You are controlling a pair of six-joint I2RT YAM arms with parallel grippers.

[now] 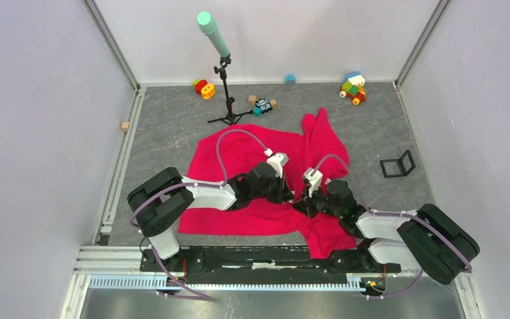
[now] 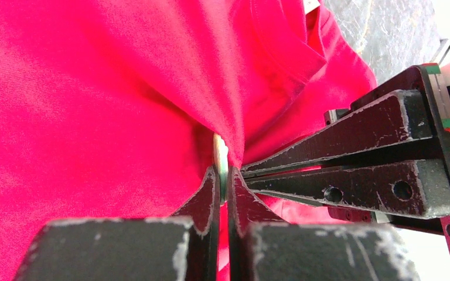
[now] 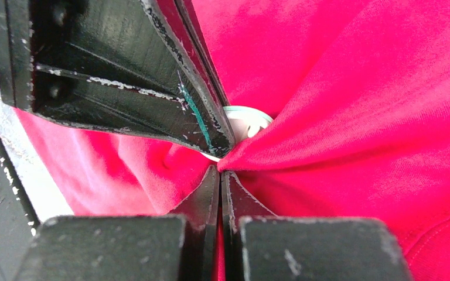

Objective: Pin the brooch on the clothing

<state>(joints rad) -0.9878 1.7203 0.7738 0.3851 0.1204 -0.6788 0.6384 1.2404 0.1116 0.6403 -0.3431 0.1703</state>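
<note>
- Evidently the step in hand was the pinning itself: both claws had met low on the clothing [image 1: 252,149], which lay spread over the worktop [image 1: 172,126].
- My left claw [image 2: 224,175] was closed almost fully on the brooch [image 3: 249,116]. It held the disc by its thin edge, with red fabric bunched against one face.
- My right claw [image 3: 220,172] was shut tight on a pinched fold of the clothing, its tips nearly touching the left claw's tips.
- The brooch sat right at that meeting point. Only part of its pale back showed in the right wrist view, and the rest was hidden behind the fold and the left claw's finger. I could not see the pin or any clasp, so I could not tell whether the point had entered the fabric.
- To do this well, I judged the right pinch had to hold the fold taut and steady while the left claw eased the brooch slowly along the fold without twisting it.
- An edge grip on so small a disc looked easy to lose, so any push should be gentle and straight.
- The fingertips were crowded, so I would move one arm at a time to avoid a knock.
- Before releasing, I would want a light tug to test that the brooch was fastened.
</note>
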